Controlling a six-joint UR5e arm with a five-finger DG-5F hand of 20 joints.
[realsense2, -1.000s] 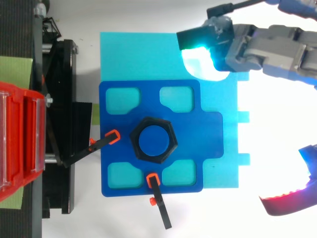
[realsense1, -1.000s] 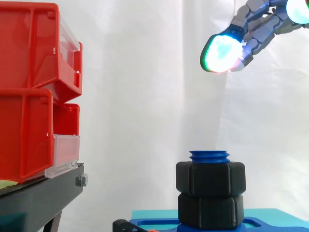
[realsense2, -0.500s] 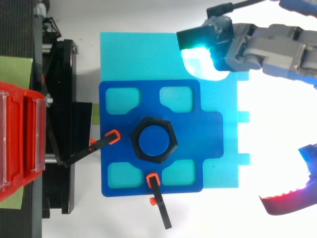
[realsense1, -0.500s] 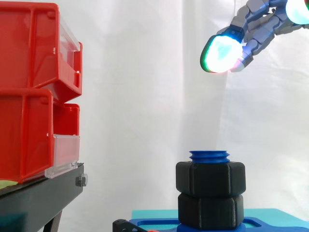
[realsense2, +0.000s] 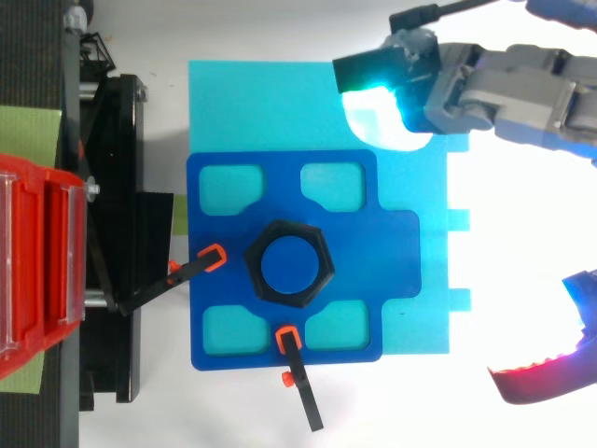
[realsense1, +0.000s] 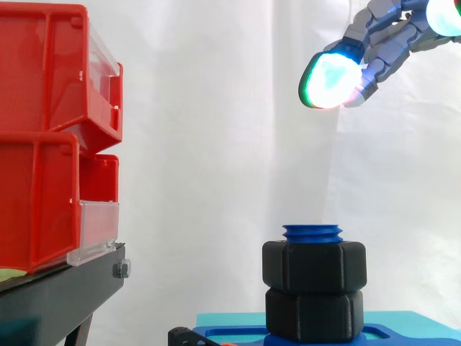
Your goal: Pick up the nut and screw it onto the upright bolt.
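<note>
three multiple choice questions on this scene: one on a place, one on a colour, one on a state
1. Where is the hand relative to the bolt in the side view?
A. Above it and to the right, apart.
B. Touching its thread.
C. Below it.

2. What colour is the bolt's thread?
A. Red.
B. Blue.
C. White.

3. What state is the upper black nut in?
A. Pinched in the fingers.
B. Lying in a red bin.
C. Sitting on the bolt, thread poking out above it.

Answers:
1 A, its pads hang high with curtain between them and the bolt.
2 B, the thread tip shows blue.
3 C, it rings the bolt and the hand holds nothing.
</note>
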